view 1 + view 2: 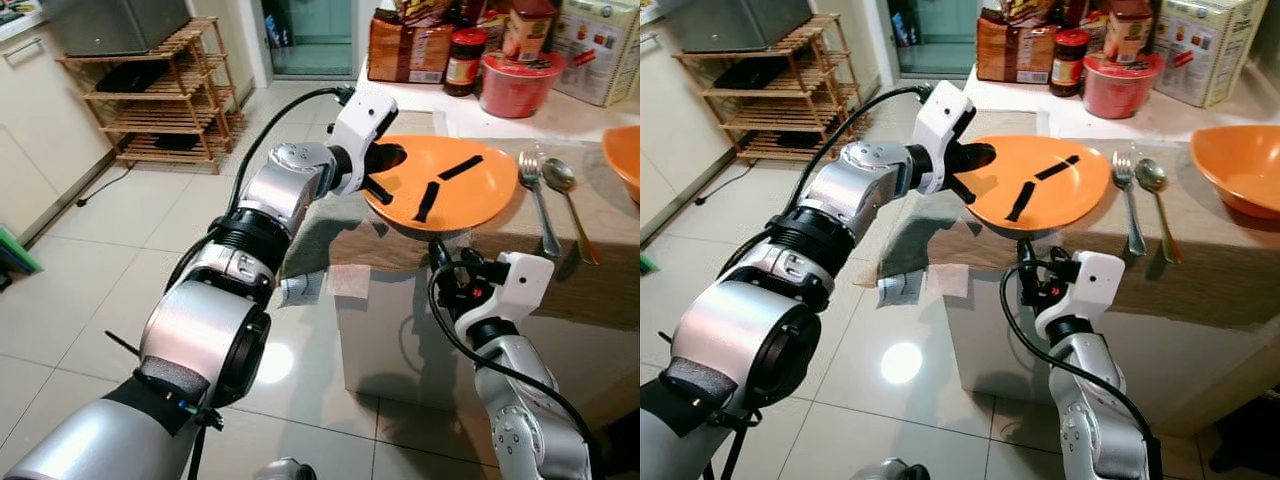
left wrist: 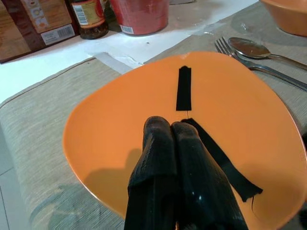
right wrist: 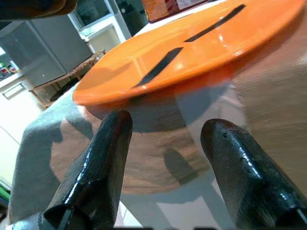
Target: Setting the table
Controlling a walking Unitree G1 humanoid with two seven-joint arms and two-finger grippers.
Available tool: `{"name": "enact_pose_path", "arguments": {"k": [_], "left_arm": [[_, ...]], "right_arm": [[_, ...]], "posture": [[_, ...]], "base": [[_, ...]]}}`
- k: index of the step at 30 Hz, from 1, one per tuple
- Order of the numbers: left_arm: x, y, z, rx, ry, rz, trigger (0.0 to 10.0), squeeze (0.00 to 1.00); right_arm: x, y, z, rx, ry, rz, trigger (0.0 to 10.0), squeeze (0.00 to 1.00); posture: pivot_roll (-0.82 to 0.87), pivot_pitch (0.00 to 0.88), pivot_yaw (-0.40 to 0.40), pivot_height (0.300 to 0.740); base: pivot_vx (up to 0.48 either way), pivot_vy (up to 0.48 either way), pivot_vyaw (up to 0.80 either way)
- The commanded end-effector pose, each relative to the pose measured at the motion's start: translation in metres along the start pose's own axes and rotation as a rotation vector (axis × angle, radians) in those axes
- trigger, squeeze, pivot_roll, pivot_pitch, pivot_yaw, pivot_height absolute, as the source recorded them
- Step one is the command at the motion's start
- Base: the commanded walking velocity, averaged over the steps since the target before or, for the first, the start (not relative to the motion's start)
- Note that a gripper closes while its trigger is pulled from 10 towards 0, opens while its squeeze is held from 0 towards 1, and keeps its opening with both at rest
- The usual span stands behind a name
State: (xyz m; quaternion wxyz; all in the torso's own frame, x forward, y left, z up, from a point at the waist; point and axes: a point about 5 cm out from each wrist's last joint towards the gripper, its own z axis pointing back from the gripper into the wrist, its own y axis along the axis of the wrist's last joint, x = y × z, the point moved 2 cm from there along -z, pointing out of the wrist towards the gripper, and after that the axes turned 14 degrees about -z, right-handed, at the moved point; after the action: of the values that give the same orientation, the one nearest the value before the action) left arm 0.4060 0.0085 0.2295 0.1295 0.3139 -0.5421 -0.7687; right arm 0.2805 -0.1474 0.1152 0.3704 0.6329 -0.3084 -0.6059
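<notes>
Left gripper (image 2: 170, 132), fingers pressed shut, hovers above the smooth orange plate (image 1: 470, 195) at the cloth-covered table's (image 1: 620, 270) edge, right gripper (image 3: 165, 139) open just below, with a shiny fork (image 1: 537, 195), spoon (image 1: 565, 190), red tub (image 1: 515, 85) and jar (image 1: 465, 60) nearby.

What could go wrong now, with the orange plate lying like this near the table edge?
1. The left gripper isn't holding the orange plate at the table edge, so it might tilt or slip.
2. The fork and spoon lie close beside the plate; sliding it that way could push them.
3. The right gripper is open just below the plate's near rim and could bump it from underneath.
</notes>
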Motion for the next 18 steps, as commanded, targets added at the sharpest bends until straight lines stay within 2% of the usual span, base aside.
{"name": "enact_pose_path", "arguments": {"k": [1,18], "left_arm": [[-0.004,0.000,0.004,0.002,0.015,0.003,10.0,0.00],[-0.002,-0.002,0.007,-0.002,0.022,0.020,10.0,0.00]], "right_arm": [[0.000,0.000,-0.004,0.014,0.005,-0.016,10.0,0.00],[0.002,0.011,-0.015,0.100,-0.012,0.049,10.0,0.00]], "posture": [[0.00,0.000,0.111,0.735],[0.01,0.000,0.108,0.735]], "base": [[0.000,0.000,0.00],[0.000,0.000,0.00]]}}
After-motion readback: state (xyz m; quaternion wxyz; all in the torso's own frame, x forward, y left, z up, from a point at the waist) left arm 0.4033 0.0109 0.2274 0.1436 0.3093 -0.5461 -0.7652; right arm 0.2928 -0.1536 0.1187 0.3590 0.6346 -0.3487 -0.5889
